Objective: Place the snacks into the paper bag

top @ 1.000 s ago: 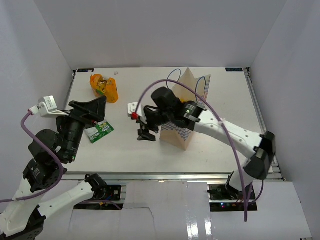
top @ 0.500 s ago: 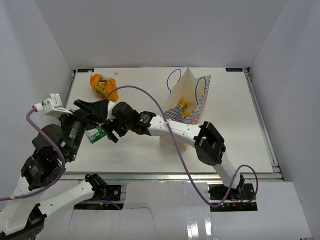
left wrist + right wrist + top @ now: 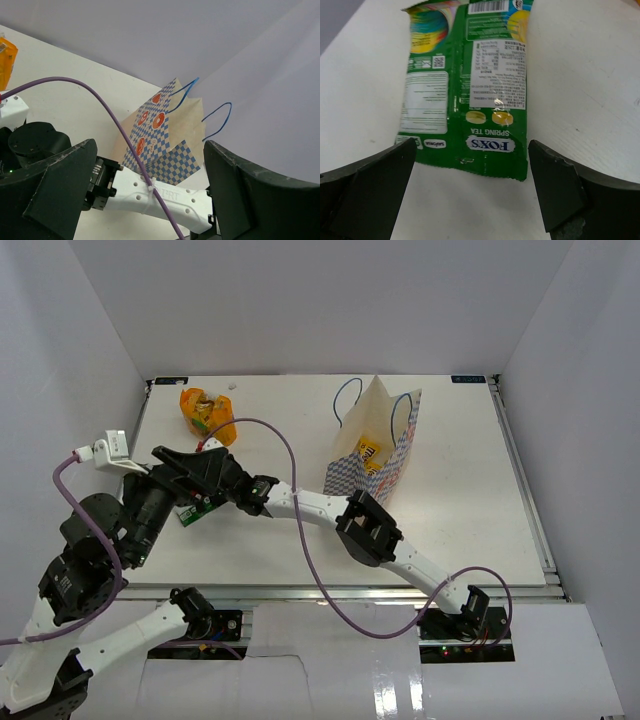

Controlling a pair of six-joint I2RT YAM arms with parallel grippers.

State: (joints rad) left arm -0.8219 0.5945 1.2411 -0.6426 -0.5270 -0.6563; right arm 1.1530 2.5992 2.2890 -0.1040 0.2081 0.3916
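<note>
A green snack packet lies flat on the white table, its near edge just ahead of my right gripper, which is open with a fingertip on either side and nothing held. From above, most of that packet is hidden under the two grippers. My right gripper has reached far left. My left gripper hovers open beside it and is empty. The paper bag stands upright with a yellow pack inside. A crinkly orange bag sits at the far left.
My right arm's white link and its purple cable cross the table between the paper bag and the left gripper. The table's left edge is close to both grippers.
My right arm swung left from beside the paper bag to the green packet, and its jaws opened wider. The left arm shifted only slightly.
</note>
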